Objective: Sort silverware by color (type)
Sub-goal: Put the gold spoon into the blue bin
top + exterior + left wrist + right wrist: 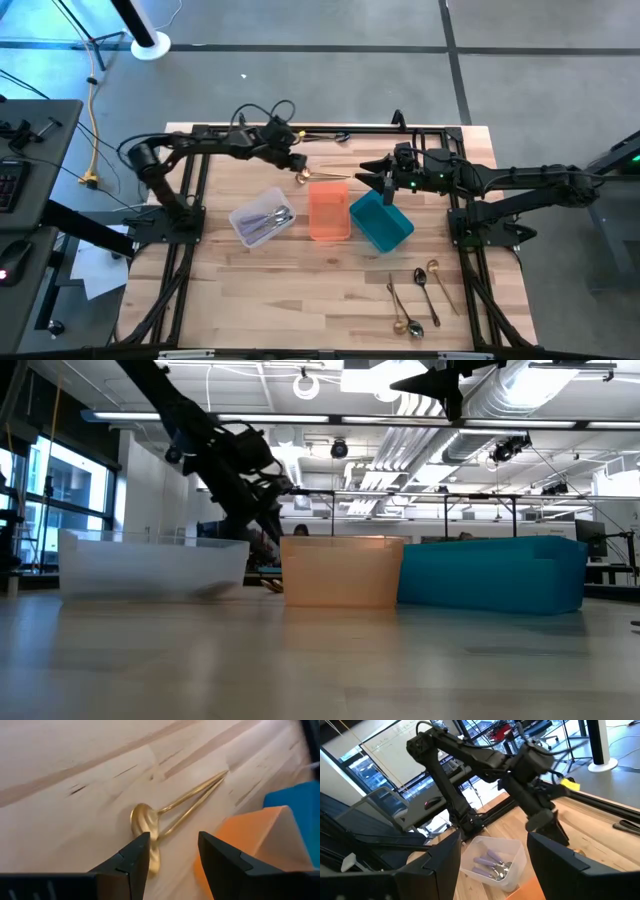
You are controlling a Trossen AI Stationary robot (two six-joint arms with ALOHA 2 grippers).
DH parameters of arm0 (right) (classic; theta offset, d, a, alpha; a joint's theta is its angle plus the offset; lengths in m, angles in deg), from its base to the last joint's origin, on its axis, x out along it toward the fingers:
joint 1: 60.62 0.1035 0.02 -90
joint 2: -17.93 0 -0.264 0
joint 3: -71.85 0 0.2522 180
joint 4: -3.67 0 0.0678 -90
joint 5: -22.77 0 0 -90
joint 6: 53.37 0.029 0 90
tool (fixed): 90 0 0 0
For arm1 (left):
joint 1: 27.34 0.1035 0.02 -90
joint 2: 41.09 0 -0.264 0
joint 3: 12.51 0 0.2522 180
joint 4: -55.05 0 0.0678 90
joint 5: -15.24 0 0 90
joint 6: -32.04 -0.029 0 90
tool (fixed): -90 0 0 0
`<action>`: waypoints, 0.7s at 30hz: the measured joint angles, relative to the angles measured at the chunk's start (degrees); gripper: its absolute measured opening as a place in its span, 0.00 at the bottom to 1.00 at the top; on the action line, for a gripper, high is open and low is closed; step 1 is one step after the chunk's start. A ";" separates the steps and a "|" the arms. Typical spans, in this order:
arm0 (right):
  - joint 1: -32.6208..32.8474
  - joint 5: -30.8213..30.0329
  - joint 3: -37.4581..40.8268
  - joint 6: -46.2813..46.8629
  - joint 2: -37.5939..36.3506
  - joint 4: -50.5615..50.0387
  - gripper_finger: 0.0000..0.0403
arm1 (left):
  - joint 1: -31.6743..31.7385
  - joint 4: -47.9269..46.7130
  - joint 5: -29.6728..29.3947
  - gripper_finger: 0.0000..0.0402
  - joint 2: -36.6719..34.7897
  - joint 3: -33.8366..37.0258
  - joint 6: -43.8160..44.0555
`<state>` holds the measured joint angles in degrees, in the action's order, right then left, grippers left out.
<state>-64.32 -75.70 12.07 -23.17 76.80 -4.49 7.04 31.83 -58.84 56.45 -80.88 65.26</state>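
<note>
Two gold spoons [150,827] lie on the wood table just beyond the orange bin [330,210]. Their bowls lie side by side and their handles meet at the far tips [222,772]. My left gripper [172,855] hovers over the bowls, tilted downward and open, with one finger on either side of a handle. In the high view it is at the far middle of the table [297,165]. My right gripper [375,180] is open with nothing between its fingers, held above the far corner of the teal bin [381,221]. Silver pieces [492,865] lie in the clear bin [262,217].
Several loose spoons and forks [420,295], gold and dark, lie on the table near its front right. The three bins stand in a row across the middle. Black frame rails [330,130] run along the far edge. There is open wood in front of the bins.
</note>
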 joint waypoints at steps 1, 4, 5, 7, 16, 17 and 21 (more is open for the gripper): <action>0.00 0.00 0.01 0.00 0.00 0.00 0.53 | 0.01 -0.50 0.02 0.39 1.15 -1.13 -0.56; 0.00 0.13 0.00 0.02 0.00 -0.10 0.53 | 0.58 -1.68 -0.72 0.39 3.04 -4.81 -0.73; 0.00 0.35 0.02 0.01 0.00 -0.20 0.53 | 0.90 -2.03 -1.12 0.39 3.38 -5.60 -0.77; 0.00 0.51 0.01 0.00 0.00 -0.34 0.53 | 1.25 -2.58 -1.65 0.39 4.34 -6.86 -1.11; 0.71 0.52 0.02 -0.48 0.00 -1.83 0.53 | 1.49 -4.80 -1.89 0.39 9.17 -7.46 1.04; 0.78 0.52 0.02 -0.50 0.00 -2.20 0.53 | 1.35 -4.88 -1.31 0.39 9.62 -7.46 1.08; 0.81 0.52 0.02 -0.46 0.00 -3.83 0.53 | 0.76 -4.87 -1.11 0.39 10.75 -7.46 2.20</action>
<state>-63.51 -75.18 12.09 -23.63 76.80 -8.31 7.79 26.96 -59.95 67.20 -88.34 67.46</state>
